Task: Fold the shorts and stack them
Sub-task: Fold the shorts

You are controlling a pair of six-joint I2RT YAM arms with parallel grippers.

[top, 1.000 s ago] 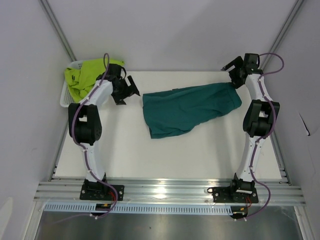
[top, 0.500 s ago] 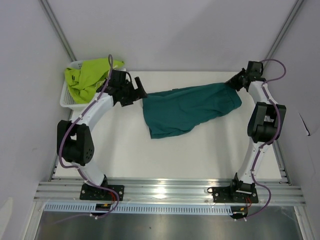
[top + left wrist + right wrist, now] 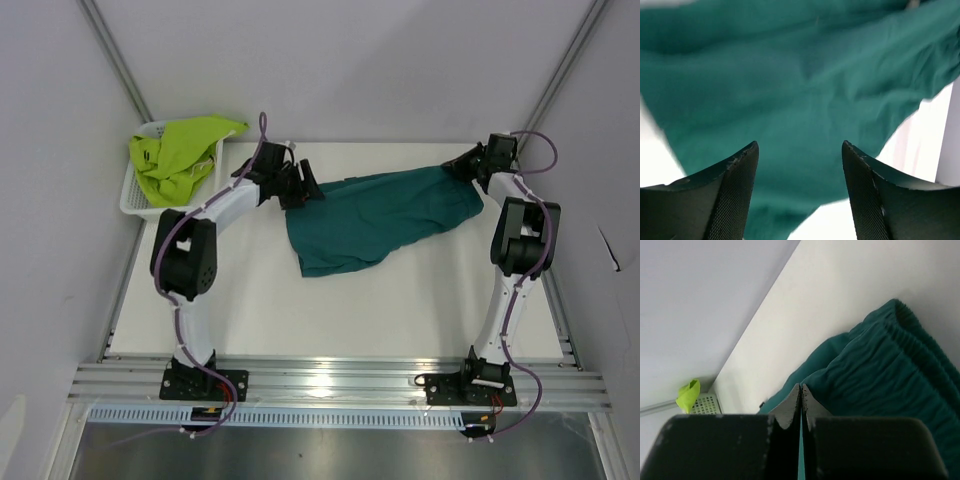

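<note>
Right wrist: we see right gripper [image 3: 800,388] clamped on teal shorts [image 3: 880,380], and in left wrist, left gripper [image 3: 800,148] open over them, probably for stretching flat.

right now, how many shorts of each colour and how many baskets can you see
dark teal shorts: 1
lime yellow-green shorts: 1
white mesh basket: 1
total: 3
</note>
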